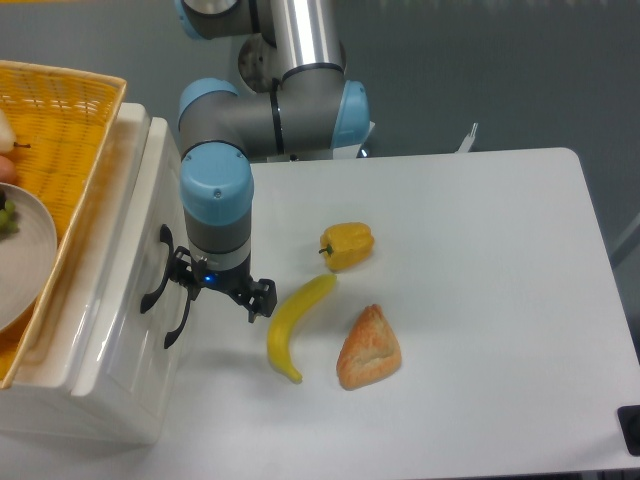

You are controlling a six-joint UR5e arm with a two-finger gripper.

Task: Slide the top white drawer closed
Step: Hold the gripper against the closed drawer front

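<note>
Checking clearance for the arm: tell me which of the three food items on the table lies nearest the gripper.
The banana: its upper end sits just right of the gripper, while the yellow pepper and bread piece lie farther right.

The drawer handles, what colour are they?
Black. Both handles stand out against the white drawer fronts in the camera view.

The place looks like a robotics lab: a silver-and-blue jointed robot arm stands at a plain white bench against a bare grey wall, with a yellow plastic-looking banana laid out like a test prop.
</note>
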